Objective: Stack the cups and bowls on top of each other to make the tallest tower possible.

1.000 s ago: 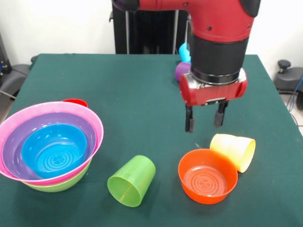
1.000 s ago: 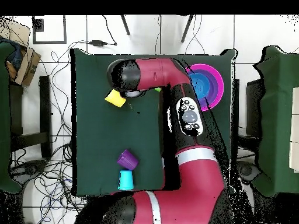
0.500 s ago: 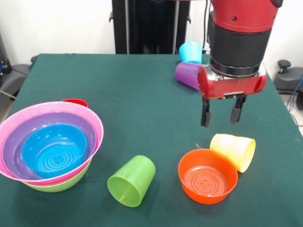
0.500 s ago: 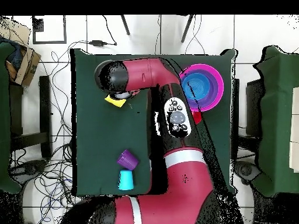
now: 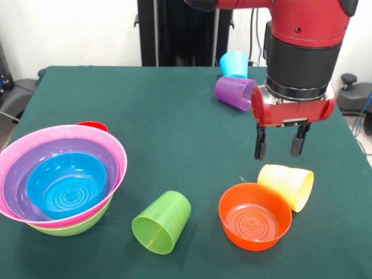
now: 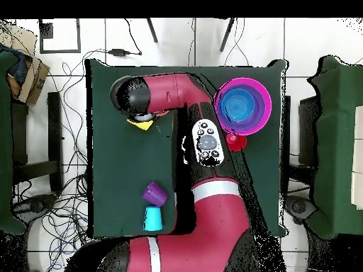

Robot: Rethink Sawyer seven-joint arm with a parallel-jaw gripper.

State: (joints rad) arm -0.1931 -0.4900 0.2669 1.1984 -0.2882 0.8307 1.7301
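My pincer point(image 5: 280, 148) hangs spread just above the yellow cup point(image 5: 287, 185); descending off-centre, I'd likely roll it off the orange bowl point(image 5: 254, 216).

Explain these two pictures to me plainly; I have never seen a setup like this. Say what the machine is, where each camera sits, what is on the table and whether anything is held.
The machine is a red and black robot arm ending in a gripper, open and holding nothing. One camera faces the robot across the green table; the other looks straight down.

The gripper hangs above a pale yellow cup lying on its side against an orange bowl. A lime green cup also lies tipped. Pink, purple, blue and lime green bowls sit nested as a started tower. A purple cup and a light blue cup sit at the far edge.
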